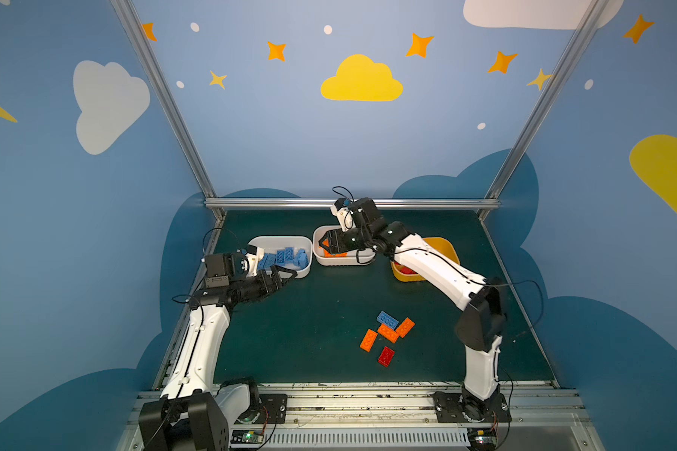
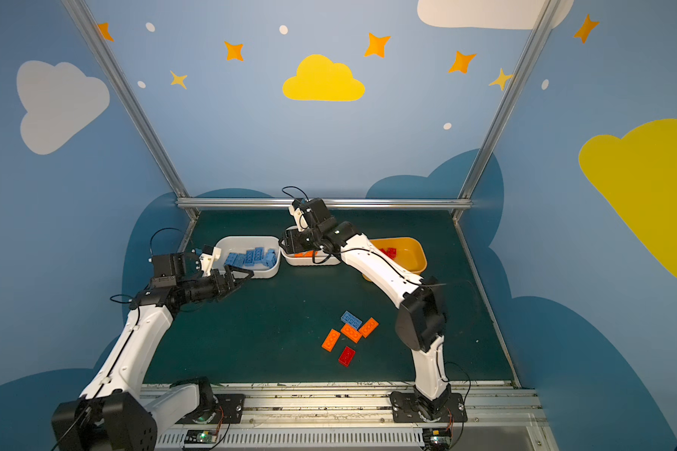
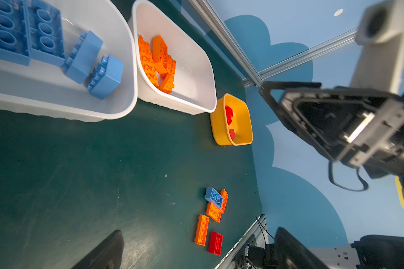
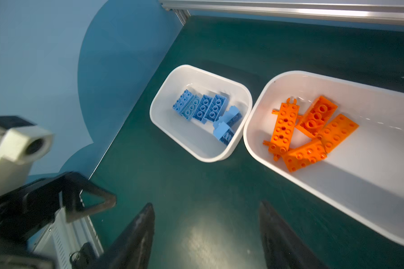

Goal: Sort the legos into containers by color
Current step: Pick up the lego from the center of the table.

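Top views show a green mat [image 1: 290,343] with three tubs in a row at the back. We see the right gripper [image 4: 206,204] poised above the white tub of orange bricks [image 1: 342,262], jaws parted and holding nothing. The left gripper [image 1: 286,273] hangs wide open and empty at the near rim of the white tub of blue bricks [image 1: 280,237]. A yellow tub [image 1: 452,250] holds red ones. Five loose legos lie near the front: a blue brick [image 1: 387,319] touching two orange bricks [image 1: 387,333], a lone orange brick [image 1: 368,340], and a red brick [image 1: 385,356]. We judge the drop-off done (nothing hangs between the fingers), so we would lift clear of the rim before swinging back, then take the lone orange brick first
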Controlling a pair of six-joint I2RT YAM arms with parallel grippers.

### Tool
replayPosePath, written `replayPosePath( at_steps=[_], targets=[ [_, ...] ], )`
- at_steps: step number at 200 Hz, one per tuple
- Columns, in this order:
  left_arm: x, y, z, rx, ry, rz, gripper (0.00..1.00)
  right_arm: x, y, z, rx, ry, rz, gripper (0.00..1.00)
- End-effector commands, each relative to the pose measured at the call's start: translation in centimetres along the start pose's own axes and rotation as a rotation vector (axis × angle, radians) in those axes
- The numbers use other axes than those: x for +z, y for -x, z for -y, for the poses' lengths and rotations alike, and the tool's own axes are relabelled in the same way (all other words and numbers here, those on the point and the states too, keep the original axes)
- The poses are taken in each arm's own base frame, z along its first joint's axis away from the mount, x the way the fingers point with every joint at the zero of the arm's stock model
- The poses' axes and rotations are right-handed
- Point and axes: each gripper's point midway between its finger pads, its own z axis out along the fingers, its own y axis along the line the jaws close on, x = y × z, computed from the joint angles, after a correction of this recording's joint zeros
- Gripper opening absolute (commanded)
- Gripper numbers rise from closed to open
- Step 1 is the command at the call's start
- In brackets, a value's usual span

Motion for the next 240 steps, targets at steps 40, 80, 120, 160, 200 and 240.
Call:
replayPosePath(
  at_steps=[40,80,120,160,200,240],
  targets=[
    [2.0,-0.8,1.1,0.021,-0.022,-0.055,0.99,-7.6,-11.5,5.0,0.045,-0.233,-0.246,0.75],
    [4.0,-1.4,1.5,0.031,-0.032,-0.098,0.99,-11.0,-19.0,6.7,-0.009,-0.291,-0.472,0.75],
    [5.4,-1.9,2.1,0.045,-0.026,-0.135,0.99,-12.1,-22.5,10.4,-0.029,-0.479,-0.666,0.7],
    [5.8,-2.3,2.3,0.051,-0.022,-0.147,0.99,-9.2,-25.5,11.8,-0.005,-0.492,-0.814,0.64],
    [5.7,-2.7,2.2,0.05,-0.015,-0.156,1.0,-6.5,-25.3,11.5,-0.004,-0.428,-0.785,0.61],
    [5.8,-2.7,2.1,0.049,-0.015,-0.157,1.0,-5.2,-26.7,12.7,-0.013,-0.447,-0.839,0.56]
  ],
)
